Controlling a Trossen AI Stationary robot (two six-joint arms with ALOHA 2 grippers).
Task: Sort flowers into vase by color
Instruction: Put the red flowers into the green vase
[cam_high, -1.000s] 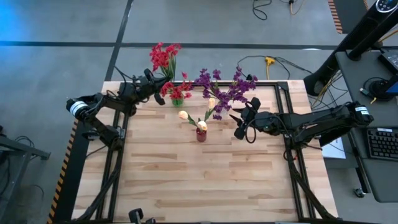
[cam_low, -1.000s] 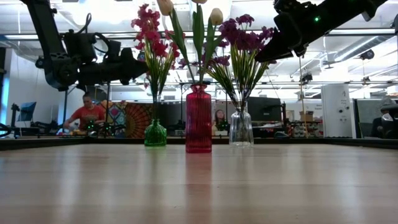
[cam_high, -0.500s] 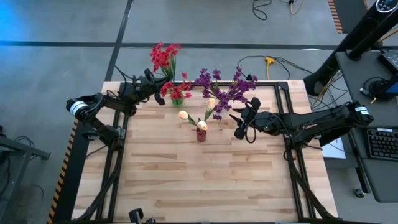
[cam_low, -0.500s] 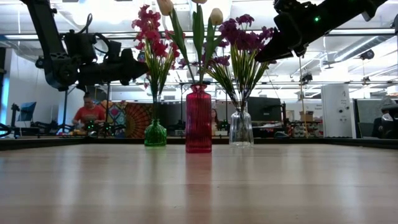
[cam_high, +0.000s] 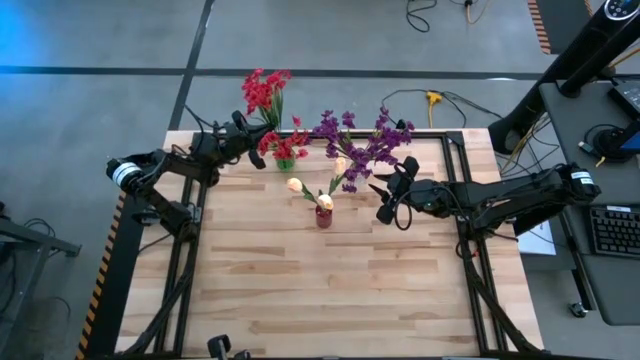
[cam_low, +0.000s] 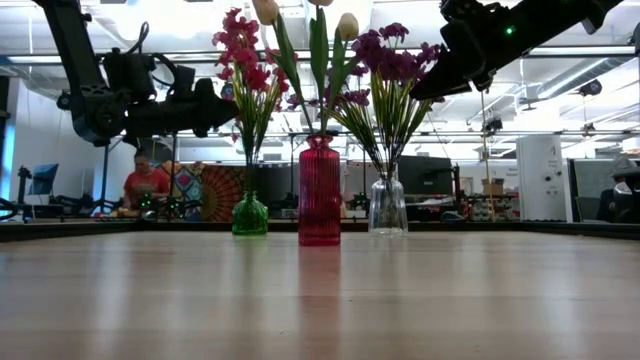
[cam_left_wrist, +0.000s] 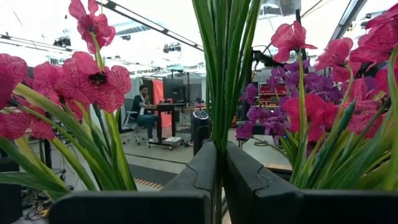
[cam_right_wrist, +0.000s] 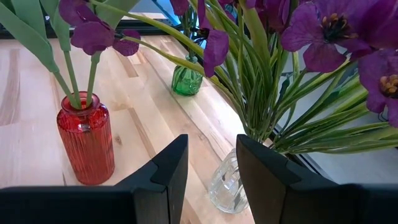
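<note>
Sorting appears nearly complete: red flowers (cam_low: 243, 60) stand in the green vase (cam_low: 249, 215), cream ones (cam_low: 318, 40) in the red vase (cam_low: 319, 192), purple ones (cam_low: 392, 70) in the clear vase (cam_low: 387, 207); left gripper (cam_high: 243, 135) pinches the red stems, right gripper (cam_high: 388, 198) hangs part-open, empty.

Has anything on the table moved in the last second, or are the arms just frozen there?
Nothing visibly changed. The left claw stays shut beside the red flowers in the green vase, and the right claw stays near the purple flowers in the clear vase. The cream flowers remain in the red vase.
</note>
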